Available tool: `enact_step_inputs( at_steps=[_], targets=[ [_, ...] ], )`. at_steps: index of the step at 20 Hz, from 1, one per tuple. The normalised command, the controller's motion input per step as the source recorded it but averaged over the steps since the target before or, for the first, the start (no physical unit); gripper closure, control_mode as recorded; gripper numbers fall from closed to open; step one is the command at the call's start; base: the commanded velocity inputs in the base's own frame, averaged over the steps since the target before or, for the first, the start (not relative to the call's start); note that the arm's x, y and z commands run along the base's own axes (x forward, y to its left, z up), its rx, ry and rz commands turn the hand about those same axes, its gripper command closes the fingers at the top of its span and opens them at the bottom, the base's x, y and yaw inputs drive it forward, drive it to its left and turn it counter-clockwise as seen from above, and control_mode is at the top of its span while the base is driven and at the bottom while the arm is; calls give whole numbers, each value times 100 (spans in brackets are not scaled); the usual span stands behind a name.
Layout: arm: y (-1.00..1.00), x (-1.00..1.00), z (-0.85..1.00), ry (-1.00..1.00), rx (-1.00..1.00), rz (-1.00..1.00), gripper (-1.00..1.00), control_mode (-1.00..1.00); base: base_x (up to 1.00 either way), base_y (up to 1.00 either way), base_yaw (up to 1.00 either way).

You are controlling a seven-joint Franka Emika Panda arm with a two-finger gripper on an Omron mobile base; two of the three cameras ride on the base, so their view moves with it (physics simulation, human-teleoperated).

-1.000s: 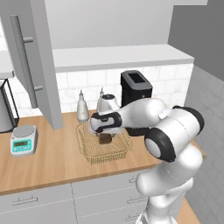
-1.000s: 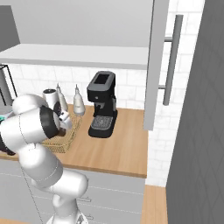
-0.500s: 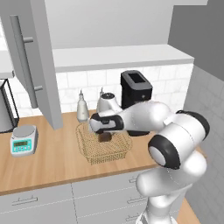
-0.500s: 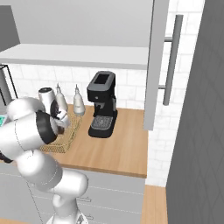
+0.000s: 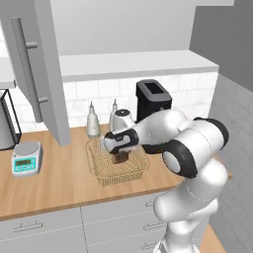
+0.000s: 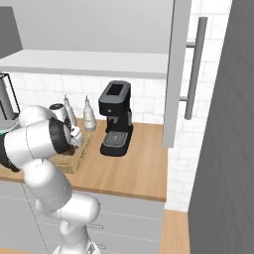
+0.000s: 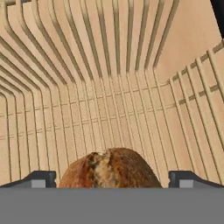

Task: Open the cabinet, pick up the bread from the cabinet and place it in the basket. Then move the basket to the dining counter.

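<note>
Bread [image 7: 109,168] sits at bottom centre of the hand view, between the spread fingertips [image 7: 39,179] of the hand [image 5: 117,148]; contact cannot be determined. Bread lies inside the basket [image 5: 104,170], frame centre, on the table [image 5: 54,183].

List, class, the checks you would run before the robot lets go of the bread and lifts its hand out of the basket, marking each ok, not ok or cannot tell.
1. Cabinet door open: ok.
2. Bread inside the basket: ok, mesh floor and walls surround it in the hand view.
3. Bread resting on the basket floor: cannot tell, its underside is hidden.
4. Hand released from the bread: cannot tell; the fingertips stand wide to either side, with gaps visible, but the contact is cut off.
5. Basket upright on the counter: ok.
6. Bottles behind the basket clear of the arm: ok.
</note>
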Motion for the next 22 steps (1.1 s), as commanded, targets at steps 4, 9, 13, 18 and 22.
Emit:
enact_step_inputs(
  at_steps=[4,9,13,18,22],
  targets=[
    [0,45,-97,-13,-3,13,-100,-100,0,0,0],
    [0,-11,-41,-49,0,11,-100,-100,0,0,0],
    [0,-76,6,-36,1,5,-100,-100,0,0,0],
    [0,-58,58,-11,5,0,-100,-100,0,0,0],
    [-1,-35,79,2,7,0,-100,-100,0,0,0]
  ],
)
